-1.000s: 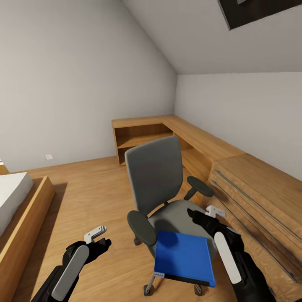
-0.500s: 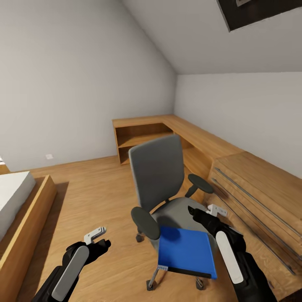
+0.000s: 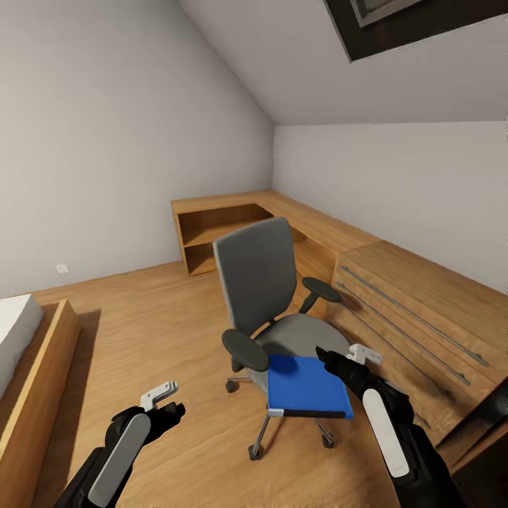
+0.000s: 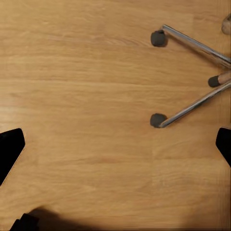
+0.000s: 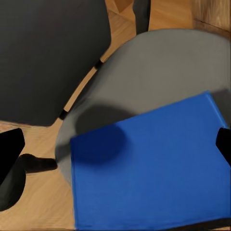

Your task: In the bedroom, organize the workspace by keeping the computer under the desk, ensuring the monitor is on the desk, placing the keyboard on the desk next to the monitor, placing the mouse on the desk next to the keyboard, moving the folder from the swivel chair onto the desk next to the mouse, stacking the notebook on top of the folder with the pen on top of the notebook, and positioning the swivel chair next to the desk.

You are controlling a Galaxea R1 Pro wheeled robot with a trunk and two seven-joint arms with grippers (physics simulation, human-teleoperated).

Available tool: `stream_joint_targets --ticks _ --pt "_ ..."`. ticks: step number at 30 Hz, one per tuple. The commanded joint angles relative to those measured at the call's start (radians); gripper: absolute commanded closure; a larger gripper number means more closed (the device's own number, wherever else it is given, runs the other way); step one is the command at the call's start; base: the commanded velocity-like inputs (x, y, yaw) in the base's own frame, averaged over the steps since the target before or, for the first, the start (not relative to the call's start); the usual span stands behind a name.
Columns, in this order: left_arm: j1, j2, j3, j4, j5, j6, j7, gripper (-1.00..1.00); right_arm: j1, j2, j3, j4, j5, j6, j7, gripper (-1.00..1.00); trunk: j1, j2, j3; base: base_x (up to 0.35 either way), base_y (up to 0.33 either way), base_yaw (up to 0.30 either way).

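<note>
The folder (image 3: 307, 386), flat, bright blue, dark along its near edge, lies on the front of the swivel chair (image 3: 271, 310) seat and overhangs it. The seat is grey upholstery with black armrests on a chrome star base with castors. I hold the right gripper (image 3: 337, 362) just beside the folder's far right corner, fingers spread, pinching nothing. The left gripper (image 3: 168, 399) hangs spread over bare plank floor (image 3: 148, 331). Light wooden cabinets (image 3: 395, 296) stand close behind the chair; a bed frame (image 3: 32, 381) sits well apart.
</note>
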Motion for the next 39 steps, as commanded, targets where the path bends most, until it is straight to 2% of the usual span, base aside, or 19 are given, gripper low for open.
stream_joint_targets --ticks 1,7,13,18,23,25,26,28,33,39 --pt "-0.001 0.001 -0.002 -0.001 0.010 -0.001 0.010 -1.00 0.000 0.001 -0.001 -0.002 -0.011 0.004 -0.008 -1.00 -0.001 -0.001 -0.001 -0.255 0.230 -0.054" --pt "-0.001 0.001 -0.003 -0.017 0.008 -0.008 0.009 -1.00 0.000 -0.002 -0.006 -0.002 -0.011 0.003 -0.008 -1.00 -0.001 -0.001 -0.001 -0.194 0.159 -0.012" --pt "0.000 0.001 -0.002 -0.102 0.008 -0.020 0.010 -1.00 0.000 -0.008 -0.018 0.003 -0.011 0.009 0.002 -1.00 -0.001 -0.001 -0.001 -0.039 0.029 -0.001" --pt "0.000 0.001 -0.002 -0.122 0.008 -0.023 0.010 -1.00 -0.001 -0.013 -0.028 0.024 -0.012 0.011 0.008 -1.00 0.007 -0.015 -0.007 -0.007 0.005 0.000" --pt "0.000 0.001 -0.002 -0.130 0.008 -0.046 0.013 -1.00 -0.001 -0.016 -0.099 0.049 -0.034 0.014 0.010 -1.00 0.026 -0.050 -0.023 -0.002 0.001 0.000" --pt "0.000 0.001 -0.002 -0.131 0.008 -0.060 0.013 -1.00 -0.001 -0.017 -0.135 0.052 -0.057 0.015 0.010 -1.00 0.034 -0.064 -0.029 0.000 0.000 0.000" --pt "0.000 0.001 -0.002 -0.132 0.008 -0.070 0.013 -1.00 -0.001 -0.017 -0.166 0.054 -0.083 0.015 0.010 -1.00 0.038 -0.071 -0.032 0.000 0.000 0.000" --pt "0.001 0.001 -0.002 -0.132 0.008 -0.077 0.013 -1.00 -0.001 -0.017 -0.188 0.056 -0.107 0.015 0.010 -1.00 0.045 -0.085 -0.039 0.000 0.000 0.000" --pt "0.001 0.001 -0.002 -0.131 0.009 -0.085 0.013 -1.00 0.000 -0.017 -0.216 0.058 -0.143 0.015 0.009 -1.00 0.065 -0.120 -0.054 0.000 0.000 0.000" --pt "0.000 0.001 -0.003 -0.129 0.009 -0.089 0.015 -1.00 0.000 -0.017 -0.229 0.069 -0.158 0.007 0.012 -1.00 0.088 -0.162 -0.073 0.000 0.000 0.000"
